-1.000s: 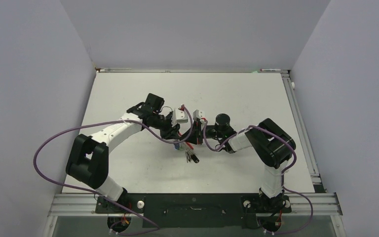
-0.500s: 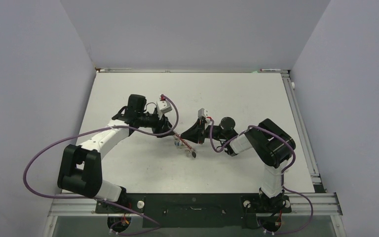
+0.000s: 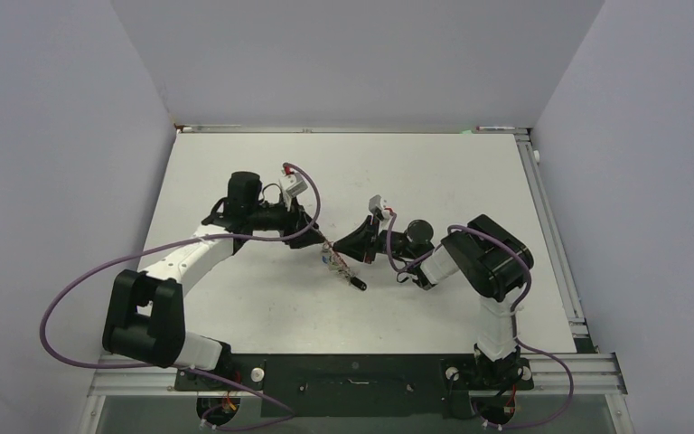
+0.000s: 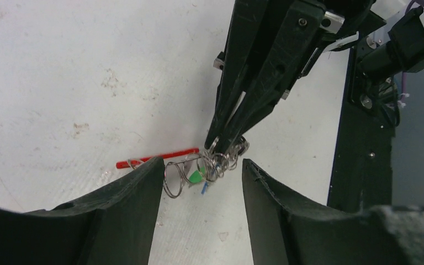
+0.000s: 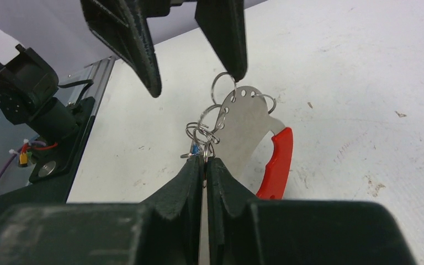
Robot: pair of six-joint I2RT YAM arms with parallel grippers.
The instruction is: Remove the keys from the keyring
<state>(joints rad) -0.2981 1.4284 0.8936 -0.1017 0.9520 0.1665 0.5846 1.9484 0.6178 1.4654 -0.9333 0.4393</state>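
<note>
Between the spread fingers of the left hand (image 4: 201, 165), low over the white counter (image 4: 61, 83): the keys (image 4: 196, 176), a tight bunch of tiny heads hung on small wire rings (image 4: 174, 178). The green head is plain in the left wrist view, with a blue sliver just below it. The rest are silvery and too tangled to count. Left hand open, gripping nothing. Its two fingers (image 4: 116, 210) flank the bunch, one on each side, and that view does not show whether either touches it. Right hand (image 5: 204, 163) comes in from opposite the left hand, tips at the bunch. Its fingers are pressed together with no gap, pinching one of the wire rings where they gather. Just beyond the right hand's tips sits the keyring (image 5: 248, 124): a grey metal plate with a row of holes along its curved edge and a bright red arc along the other side. Small rings pass through those holes. One left fingertip (image 5: 229, 49) stands right at the top of the farthest ring (contact looks likely, not certain). From the left hand's side the keyring shows edge-on, only the red arc visible as a thin strip just beyond one fingertip. Resting on the counter or lifted clear of it: cannot tell. From the top view, the two hands sit tip to tip, with the bunch under their tips.
</note>
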